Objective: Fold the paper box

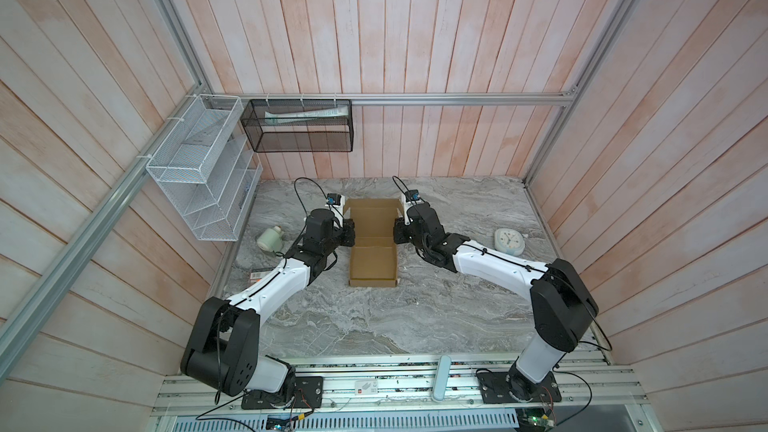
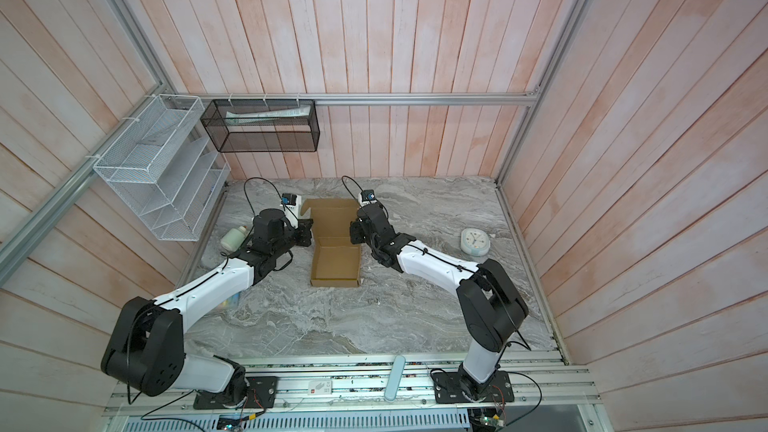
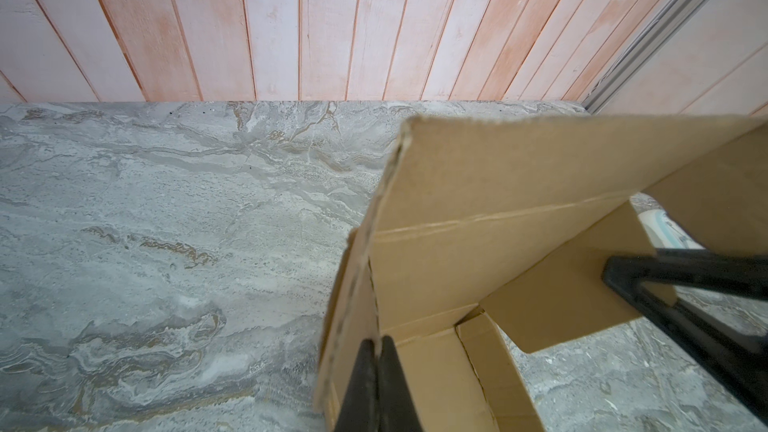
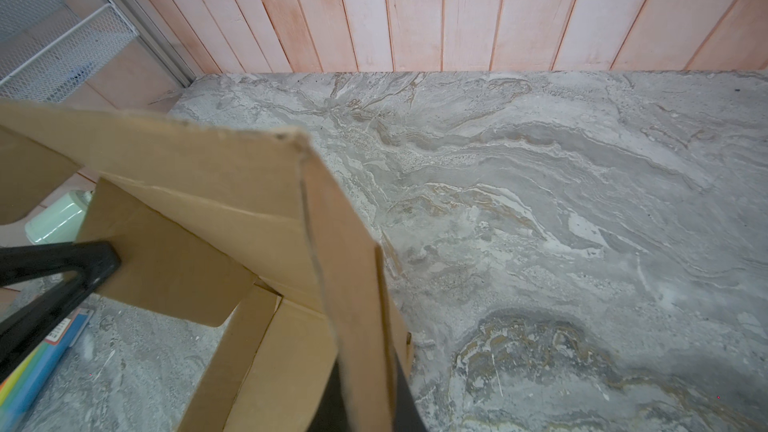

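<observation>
Two claws, both on the box.

Left claw (image 3: 376, 347): clenched on the edge of the box's left lid flap, card pinched between the jaws. Right claw (image 4: 368, 371): gripping the right lid flap, a dark finger showing on each side of the card. Each wrist view also catches the opposite claw's tip against the far flap.

One box (image 1: 372, 259), plain brown card, between the two claws. The near half is a shallow tray lying flat on the desk (image 1: 374, 326), low walls standing. The far half is the lid panel, tilted up off the desk toward the back wall, with its two side flaps folded off the panel.

Around the box:
- one pale green bottle (image 1: 270, 239), lying on its side left of the box, beyond the left arm
- one clock (image 1: 509, 241), face up, right of the box, well apart
- one coloured booklet (image 4: 37, 363), flat on the desk, left of the box
- two wire racks on the walls, behind and left of the box: one white rack (image 1: 199, 168) and one black rack (image 1: 297, 126); the black one holds one pale item, kind unclear
</observation>
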